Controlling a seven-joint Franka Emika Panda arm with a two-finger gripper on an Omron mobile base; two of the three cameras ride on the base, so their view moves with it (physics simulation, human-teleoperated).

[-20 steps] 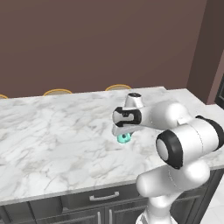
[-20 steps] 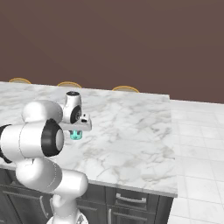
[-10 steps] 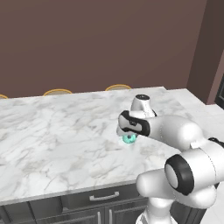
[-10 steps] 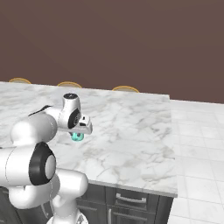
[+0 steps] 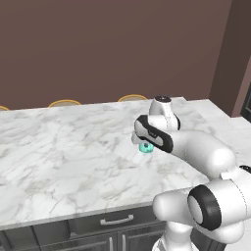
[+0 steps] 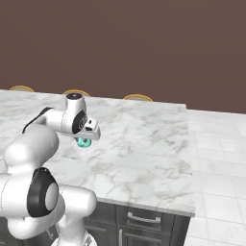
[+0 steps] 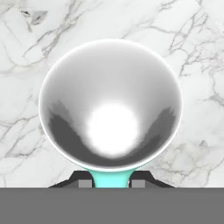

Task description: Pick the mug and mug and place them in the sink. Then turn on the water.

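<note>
Hand view: the teal mug (image 7: pixel 109 109) is seen from above, white inside, its teal handle pinched between the dark fingertips (image 7: pixel 83 180) of the claw (image 7: pixel 111 183). Both base views add height: the mug (image 5: pixel 145 147) is held just above the marble table (image 5: pixel 63 157), under the claw (image 6: pixel 84 139).

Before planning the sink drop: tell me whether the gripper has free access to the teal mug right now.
Yes, it seems so. The gripper already sits closed on the teal mug, fingertips pinching its teal handle from either side, over bare marble counter with nothing crowding it.
</note>
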